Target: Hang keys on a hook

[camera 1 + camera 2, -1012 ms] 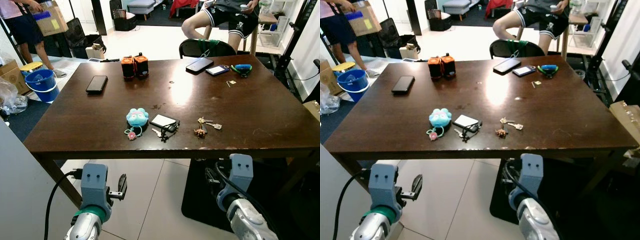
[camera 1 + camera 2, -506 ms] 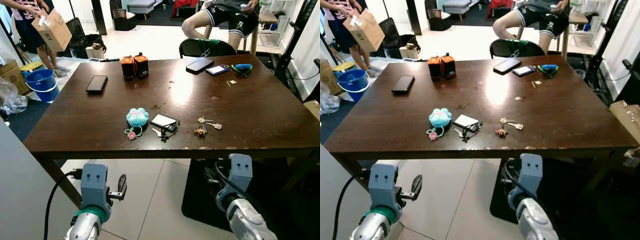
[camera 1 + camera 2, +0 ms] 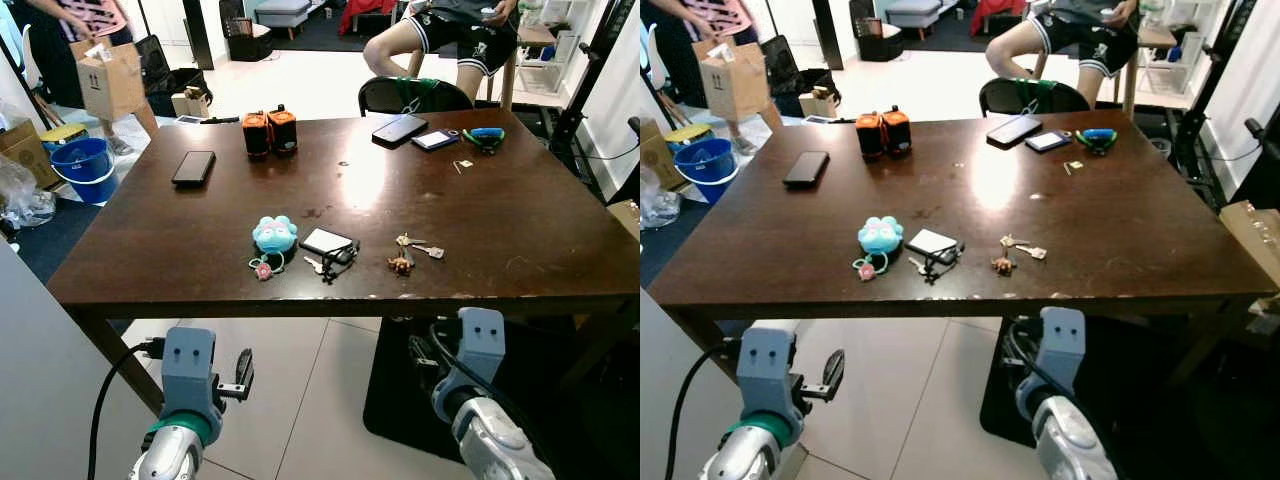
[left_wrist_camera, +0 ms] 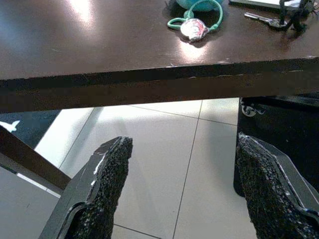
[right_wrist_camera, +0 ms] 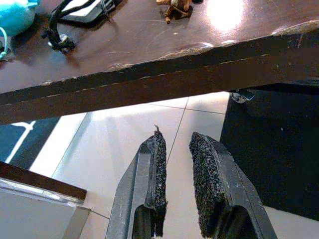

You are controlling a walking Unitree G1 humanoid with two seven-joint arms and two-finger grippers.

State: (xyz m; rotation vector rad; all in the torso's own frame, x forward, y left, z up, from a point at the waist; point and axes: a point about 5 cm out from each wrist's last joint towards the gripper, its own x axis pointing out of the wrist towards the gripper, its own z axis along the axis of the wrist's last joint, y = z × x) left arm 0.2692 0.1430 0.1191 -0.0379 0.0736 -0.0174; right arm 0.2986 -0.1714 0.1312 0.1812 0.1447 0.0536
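A bunch of keys [image 3: 407,254] with a small brown charm lies near the front edge of the dark wooden table [image 3: 480,230]. To its left are a black card holder [image 3: 328,243] with a key and cord, and a blue plush keychain [image 3: 274,235]. Both arms hang below the table's front edge. My left gripper [image 4: 184,184] is open with its fingers wide apart over the tiled floor, and the plush's ring [image 4: 195,27] is above it on the table. My right gripper [image 5: 175,169] is shut and holds nothing, below the edge under the brown charm [image 5: 175,7].
Farther back on the table lie a black phone [image 3: 194,167], two orange speakers [image 3: 270,132], and another phone [image 3: 399,129] beside small items. A person sits beyond the far edge behind a chair [image 3: 414,95]. Another person carries a cardboard box [image 3: 106,82] near a blue bucket [image 3: 82,167]. A black mat [image 3: 400,400] lies under the table.
The person at the back left has moved the cardboard box down and to the right. Neither arm nor anything on the table has moved.
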